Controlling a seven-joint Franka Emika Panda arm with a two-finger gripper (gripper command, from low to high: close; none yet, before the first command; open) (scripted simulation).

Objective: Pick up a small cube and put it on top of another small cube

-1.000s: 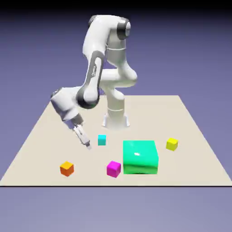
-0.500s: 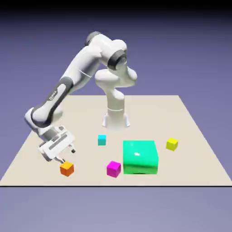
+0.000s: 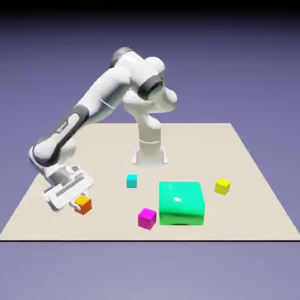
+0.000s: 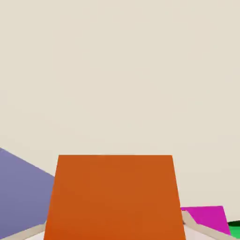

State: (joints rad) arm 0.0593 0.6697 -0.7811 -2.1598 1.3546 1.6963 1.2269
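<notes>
The small orange cube (image 3: 84, 205) sits between my gripper's (image 3: 78, 201) fingers near the table's front corner, on the exterior view's left. The gripper is shut on it, and the cube appears slightly raised off the table (image 3: 193, 140). In the hand view the orange cube (image 4: 115, 197) fills the lower middle and leaves both fingertips showing at its sides. A small magenta cube (image 3: 147, 218) lies to its right in the exterior view. A small cyan cube (image 3: 132, 181) and a small yellow cube (image 3: 222, 186) lie farther off.
The big green block (image 3: 181, 202) stands just right of the magenta cube. In the hand view the magenta cube (image 4: 206, 218) and a sliver of the green block (image 4: 234, 228) show at the lower right. The table's front edge is near the gripper.
The arm swung from near the cyan cube to the orange cube, came down on it and shut. The cube now sits higher and slightly farther left than half a second ago.
</notes>
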